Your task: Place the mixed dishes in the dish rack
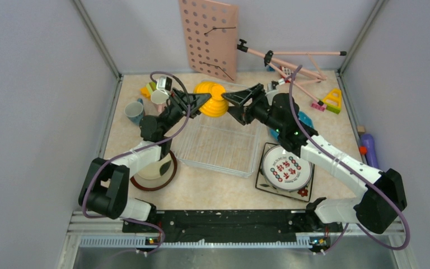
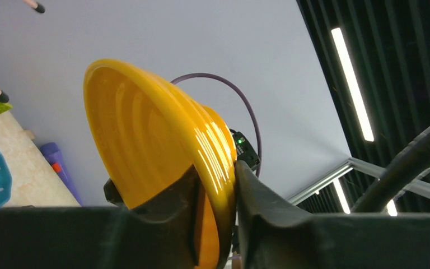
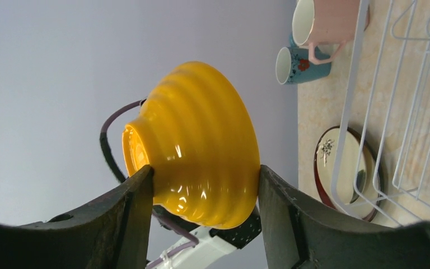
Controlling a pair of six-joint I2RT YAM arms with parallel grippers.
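The yellow bowl (image 1: 213,100) hangs in the air over the far edge of the white wire dish rack (image 1: 218,143). My left gripper (image 1: 204,100) is opening around its rim, one finger inside and one outside (image 2: 215,174). My right gripper (image 1: 228,106) has closed on the bowl, and its fingers straddle the bowl's outside from foot to rim (image 3: 204,171). The teal mug (image 1: 134,111) and pink mug (image 1: 159,96) stand at the far left. The brown-rimmed cream plate (image 1: 157,171) lies left of the rack. The round white patterned plate (image 1: 285,167) sits on the square black-rimmed plate (image 1: 303,192). The teal dotted plate (image 1: 305,119) is partly hidden by the right arm.
A pink pegboard (image 1: 210,36) leans on the back wall. A pink folded stand (image 1: 291,61) lies at the back right beside coloured toy blocks (image 1: 333,101). A purple object (image 1: 368,148) lies by the right wall. Grey walls close in three sides.
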